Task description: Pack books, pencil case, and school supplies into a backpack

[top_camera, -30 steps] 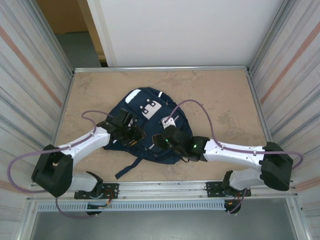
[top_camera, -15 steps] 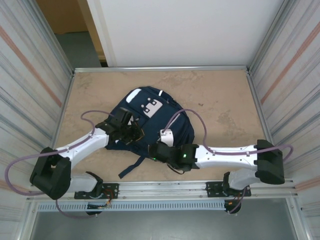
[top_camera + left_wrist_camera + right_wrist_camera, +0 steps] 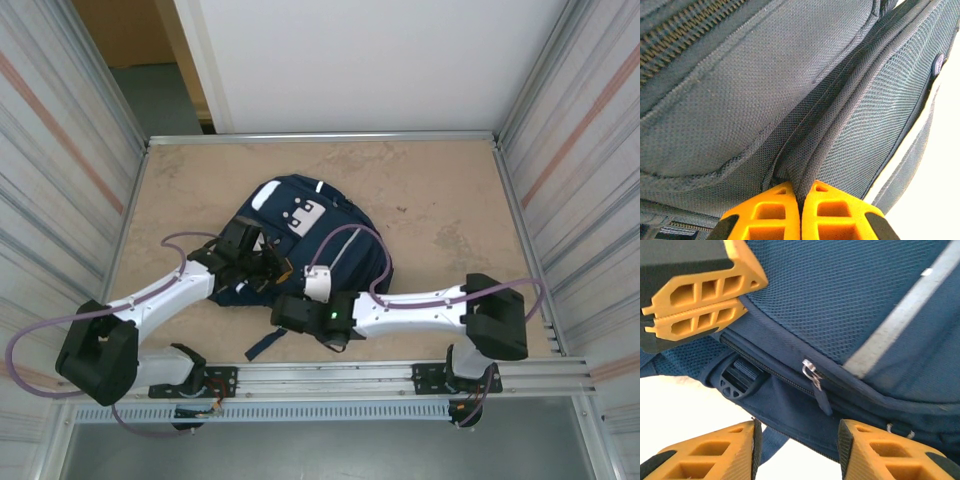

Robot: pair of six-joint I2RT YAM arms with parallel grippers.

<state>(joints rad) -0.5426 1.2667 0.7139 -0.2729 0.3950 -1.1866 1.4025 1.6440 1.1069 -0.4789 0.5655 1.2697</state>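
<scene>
Navy backpack (image 3: pixel 300 250) — lying flat, mid-bench (image 3: pixel 450 200). Left fingers (image 3: pixel 800 205) — closed, pinching a fold of fabric on the backpack's left side. Right fingers (image 3: pixel 797 447) parted, holding nothing, at the backpack's near edge just below its zipper pull (image 3: pixel 812 377).

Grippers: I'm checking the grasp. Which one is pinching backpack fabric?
The left gripper, shut on a fold of the backpack; the right gripper stands open near a zipper pull.

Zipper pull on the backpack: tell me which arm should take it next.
Right, probably. The right hand is open with the zipper pull just ahead of it; the left hand is shut on a fold of the backpack, holding it.
</scene>
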